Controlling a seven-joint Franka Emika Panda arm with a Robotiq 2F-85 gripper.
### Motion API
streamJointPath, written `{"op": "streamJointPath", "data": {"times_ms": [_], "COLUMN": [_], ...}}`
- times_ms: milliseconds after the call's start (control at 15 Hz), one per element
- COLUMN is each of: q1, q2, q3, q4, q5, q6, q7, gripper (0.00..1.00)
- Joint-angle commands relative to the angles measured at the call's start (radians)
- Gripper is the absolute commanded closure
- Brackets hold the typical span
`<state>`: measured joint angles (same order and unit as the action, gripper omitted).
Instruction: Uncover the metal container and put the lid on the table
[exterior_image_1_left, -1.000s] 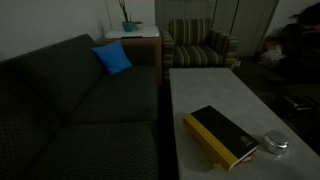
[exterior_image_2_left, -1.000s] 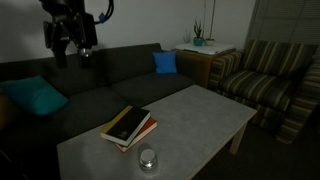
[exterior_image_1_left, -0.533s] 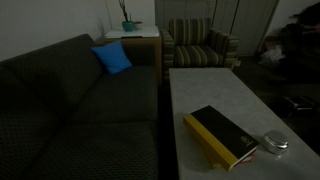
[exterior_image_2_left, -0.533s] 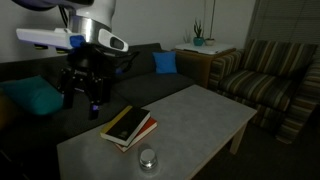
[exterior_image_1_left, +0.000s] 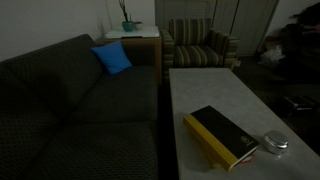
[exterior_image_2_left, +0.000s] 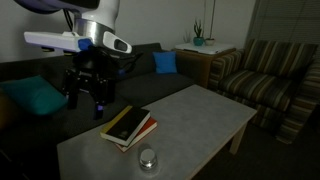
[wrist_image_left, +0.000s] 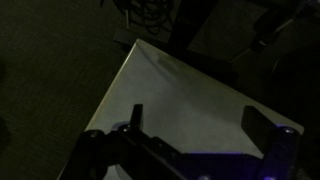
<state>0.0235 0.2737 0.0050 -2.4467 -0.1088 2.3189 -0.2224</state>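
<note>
The metal container (exterior_image_1_left: 274, 146) is a small shiny round tin near the table's near end, beside a black-and-yellow book (exterior_image_1_left: 222, 135). The lid (exterior_image_1_left: 274, 139) sits on it. The tin also shows in an exterior view (exterior_image_2_left: 148, 159), in front of the book (exterior_image_2_left: 128, 125). My gripper (exterior_image_2_left: 85, 102) hangs open and empty high above the table's near end and well away from the tin. In the wrist view the open fingers (wrist_image_left: 197, 116) frame a bare stretch of the pale table (wrist_image_left: 180, 95). The tin is mostly hidden behind the left finger in that view.
A dark sofa (exterior_image_1_left: 80, 110) with blue cushions (exterior_image_1_left: 112, 58) runs along the table (exterior_image_1_left: 205, 85). A striped armchair (exterior_image_2_left: 265, 75) and a small wooden side table with a plant (exterior_image_1_left: 130, 32) stand beyond the far end.
My arm has swung down and to the right from high above the sofa toward the table's end. Over the last half second it has hardly moved. The tin and book have not moved.
</note>
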Motion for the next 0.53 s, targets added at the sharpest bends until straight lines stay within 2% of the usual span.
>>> {"op": "streamJointPath", "data": {"times_ms": [0, 200, 467], "q1": [-0.027, -0.077, -0.164], "q2": [0.088, 0.215, 0.423], "q3": [-0.003, 0.015, 0.053], "q4": [0.041, 0.098, 0.224], "q5": [-0.030, 0.020, 0.086], "q6": [0.086, 0.178, 0.182], "q7": [-0.034, -0.114, -0.218], "gripper": [0.00, 0.00, 0.00]}}
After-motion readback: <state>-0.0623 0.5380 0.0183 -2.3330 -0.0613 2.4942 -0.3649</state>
